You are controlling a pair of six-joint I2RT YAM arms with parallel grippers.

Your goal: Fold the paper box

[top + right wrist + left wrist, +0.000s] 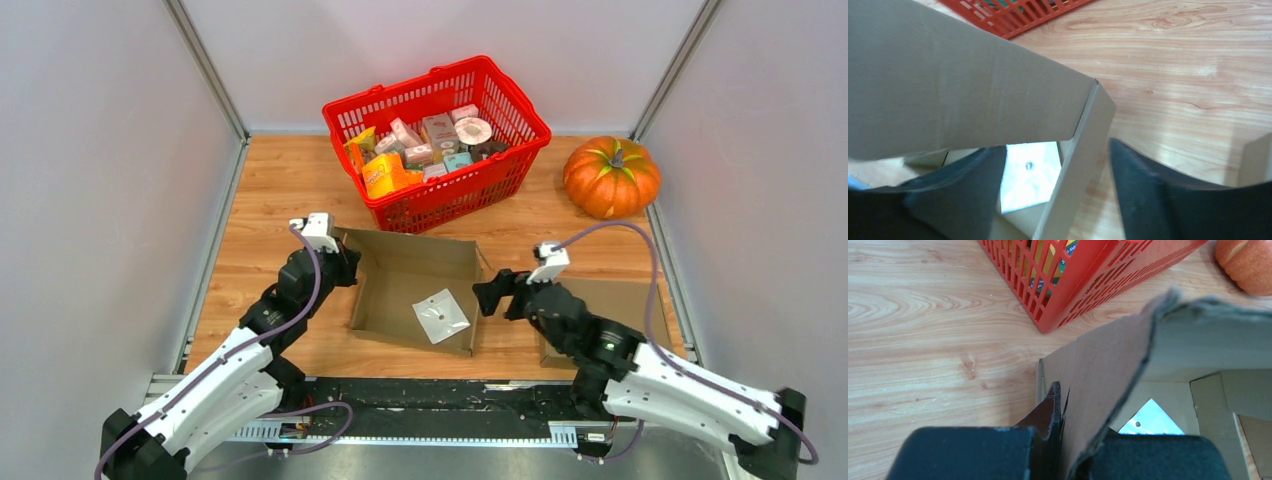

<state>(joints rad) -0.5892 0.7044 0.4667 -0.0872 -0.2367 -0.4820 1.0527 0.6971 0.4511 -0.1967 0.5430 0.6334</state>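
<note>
Your left gripper pinches the paper box at its left wall; your right gripper straddles its right wall, jaws spread.

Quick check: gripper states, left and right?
Left gripper: closed on the box wall.
Right gripper: open, straddling the box's right wall, not clamped.
</note>
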